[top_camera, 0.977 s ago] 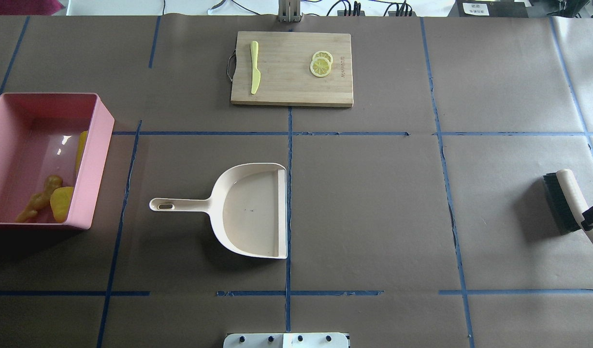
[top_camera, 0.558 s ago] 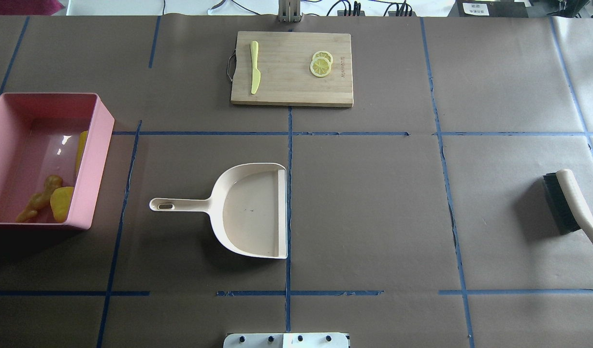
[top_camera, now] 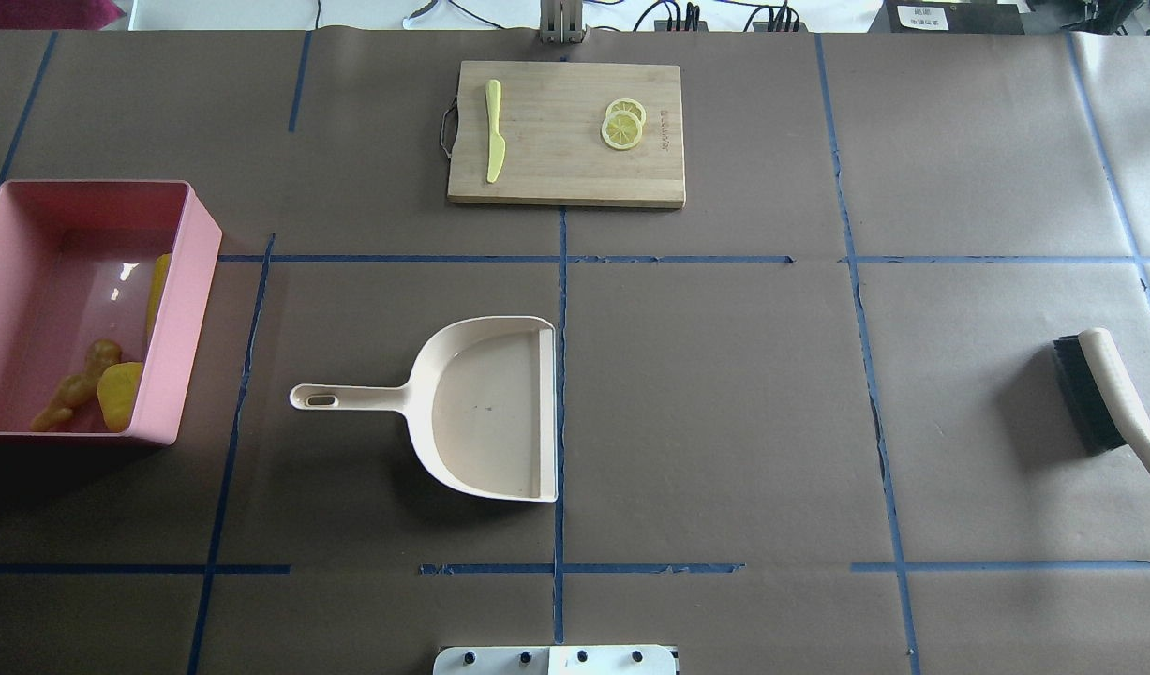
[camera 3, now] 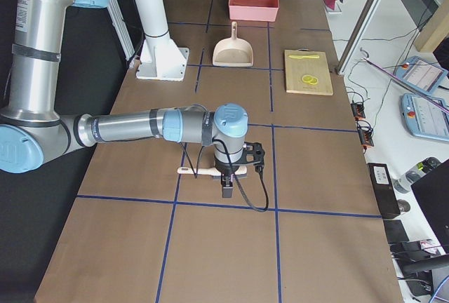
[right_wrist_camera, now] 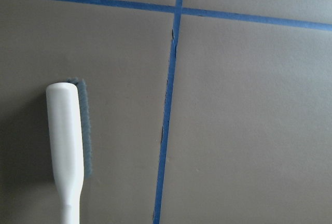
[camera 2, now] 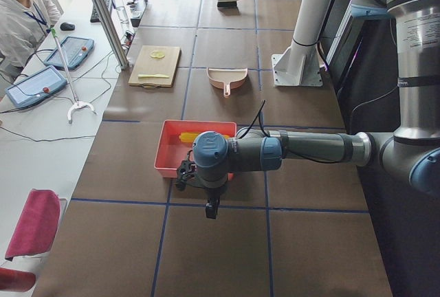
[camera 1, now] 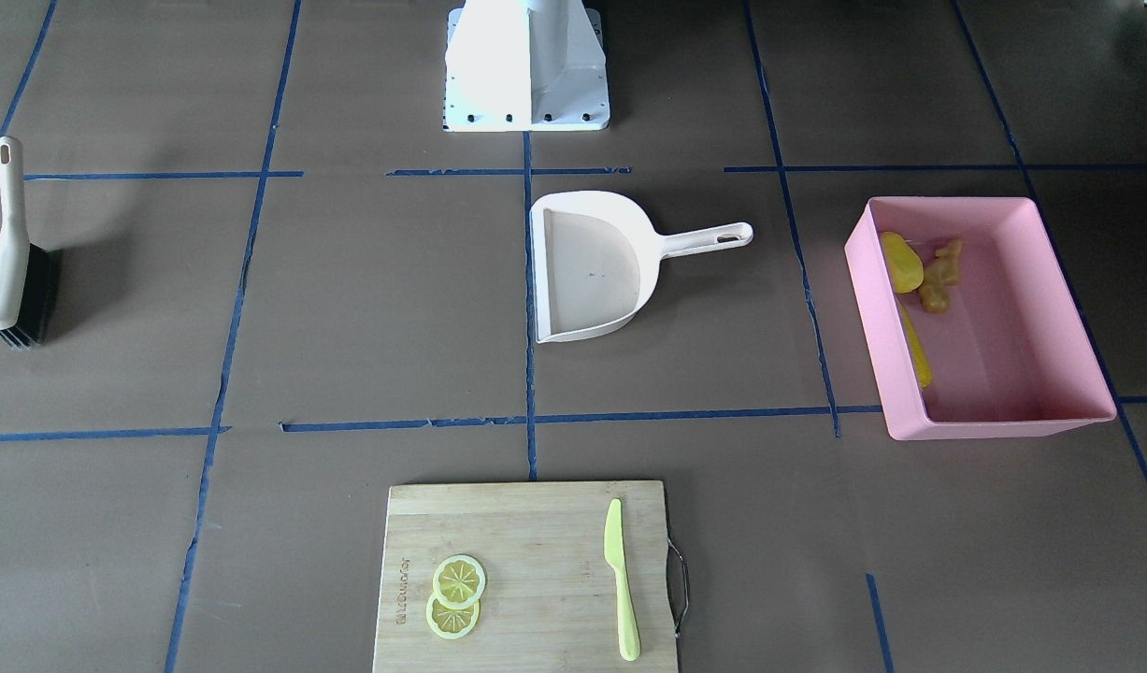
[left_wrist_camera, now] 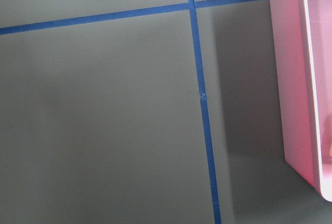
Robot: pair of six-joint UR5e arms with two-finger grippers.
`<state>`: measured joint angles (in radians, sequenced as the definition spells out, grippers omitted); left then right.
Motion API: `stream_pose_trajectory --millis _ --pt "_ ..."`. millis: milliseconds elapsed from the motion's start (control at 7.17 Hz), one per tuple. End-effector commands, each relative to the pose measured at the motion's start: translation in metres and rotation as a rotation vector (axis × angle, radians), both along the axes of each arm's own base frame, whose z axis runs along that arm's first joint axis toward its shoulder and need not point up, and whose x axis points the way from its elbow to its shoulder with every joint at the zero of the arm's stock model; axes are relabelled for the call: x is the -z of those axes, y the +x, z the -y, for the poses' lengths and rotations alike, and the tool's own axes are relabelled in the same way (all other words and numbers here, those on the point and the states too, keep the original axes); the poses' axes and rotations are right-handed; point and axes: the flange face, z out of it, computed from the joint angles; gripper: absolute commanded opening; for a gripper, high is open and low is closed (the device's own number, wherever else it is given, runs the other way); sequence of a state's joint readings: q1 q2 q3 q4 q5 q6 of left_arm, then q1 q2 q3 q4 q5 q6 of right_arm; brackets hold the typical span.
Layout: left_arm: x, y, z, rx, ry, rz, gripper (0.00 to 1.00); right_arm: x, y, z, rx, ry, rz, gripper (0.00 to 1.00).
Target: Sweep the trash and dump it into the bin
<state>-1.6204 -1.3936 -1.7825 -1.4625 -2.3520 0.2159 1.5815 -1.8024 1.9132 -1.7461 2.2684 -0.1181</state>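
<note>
The pink bin [top_camera: 176, 309] stands at the table's left end. Inside it lie the trash pieces: the corn cob [top_camera: 157, 291], a lumpy yellow vegetable [top_camera: 120, 394] and a tan ginger root [top_camera: 78, 384]; the front-facing view shows them against the bin's [camera 1: 994, 425] wall. My left gripper [camera 2: 212, 212] shows only in the exterior left view, hanging over bare table just outside the bin; I cannot tell its state. My right gripper [camera 3: 228, 189] shows only in the exterior right view, above the brush [camera 3: 203, 171] handle; its state is unclear too.
A cream dustpan [top_camera: 490, 412] lies mid-table, handle pointing toward the bin. The brush [top_camera: 1099, 389] rests on the table at the right end. At the far side, a wooden cutting board [top_camera: 565, 131] carries a green knife [top_camera: 493, 131] and two lemon slices [top_camera: 622, 125].
One second ago a black part of my right gripper sat at the brush handle by the overhead view's right edge. It has left that view; the brush stays put.
</note>
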Motion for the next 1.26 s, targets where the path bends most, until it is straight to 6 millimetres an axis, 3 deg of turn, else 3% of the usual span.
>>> stream_pose_trajectory --millis 0,698,1116 --pt "0.002 0.001 0.001 -0.002 0.005 0.002 1.0 -0.044 0.008 -0.015 -0.016 -0.007 0.002 1.0" --pt "-0.006 0.001 -0.004 -0.002 -0.016 0.003 1.0 -0.031 0.001 -0.001 -0.015 0.016 0.012 1.0" --pt "0.001 0.001 -0.004 -0.001 -0.004 0.002 1.0 -0.031 -0.002 0.001 -0.007 0.015 0.012 1.0"
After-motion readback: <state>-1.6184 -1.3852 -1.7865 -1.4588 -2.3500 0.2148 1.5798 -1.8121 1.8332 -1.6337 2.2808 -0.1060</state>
